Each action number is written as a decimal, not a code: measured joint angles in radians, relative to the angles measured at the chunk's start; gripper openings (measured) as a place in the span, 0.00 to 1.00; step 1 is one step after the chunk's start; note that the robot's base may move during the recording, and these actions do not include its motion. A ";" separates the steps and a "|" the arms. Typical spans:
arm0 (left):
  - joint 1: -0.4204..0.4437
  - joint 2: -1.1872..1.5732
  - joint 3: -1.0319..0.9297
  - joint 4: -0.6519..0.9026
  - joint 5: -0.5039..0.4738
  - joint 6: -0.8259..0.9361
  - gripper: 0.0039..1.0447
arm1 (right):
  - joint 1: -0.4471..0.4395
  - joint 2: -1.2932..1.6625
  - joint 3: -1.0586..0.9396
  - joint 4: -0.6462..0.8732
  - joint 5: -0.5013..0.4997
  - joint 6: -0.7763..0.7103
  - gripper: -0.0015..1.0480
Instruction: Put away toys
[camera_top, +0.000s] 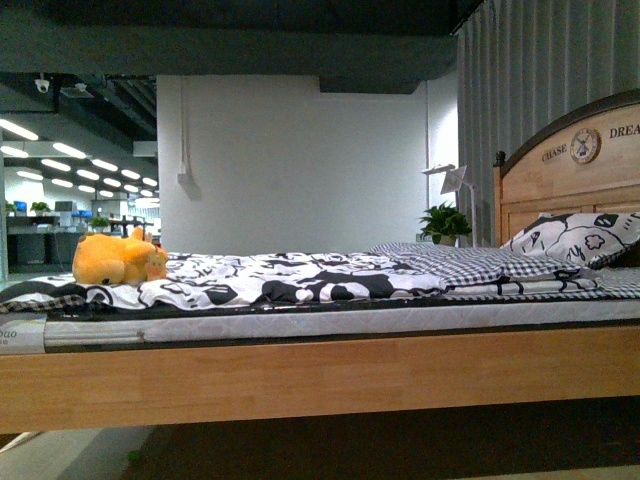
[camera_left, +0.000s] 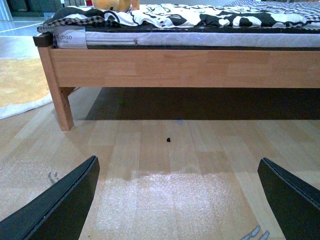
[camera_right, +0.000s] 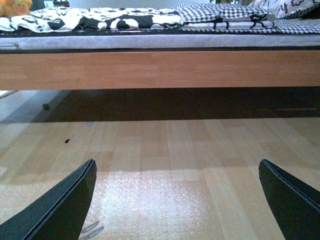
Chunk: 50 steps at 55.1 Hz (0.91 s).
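The soft orange-yellow plush animal (camera_top: 118, 260) lies on the black-and-white patterned quilt (camera_top: 300, 278) at the foot end of the light wooden bed (camera_top: 320, 375), far to the robot's left. It is well apart from both sets of jaws, which sit low over the pale wood floor (camera_left: 165, 165) facing the bed's side rail. The left jaws and the right jaws are both spread wide with nothing between them. The arched headboard (camera_top: 570, 170) reads "CHASE" and "DREA", cut off. The mattress label (camera_left: 70, 39) ends in "ao".
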 joint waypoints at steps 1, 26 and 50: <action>0.000 0.000 0.000 0.000 0.000 0.000 0.94 | 0.000 0.000 0.000 0.000 0.000 0.000 0.94; 0.000 0.000 0.000 0.000 0.000 0.000 0.94 | 0.000 0.000 0.000 0.000 0.000 0.000 0.94; 0.000 0.000 0.000 0.000 0.000 0.000 0.94 | 0.000 0.000 0.000 0.000 0.000 0.000 0.94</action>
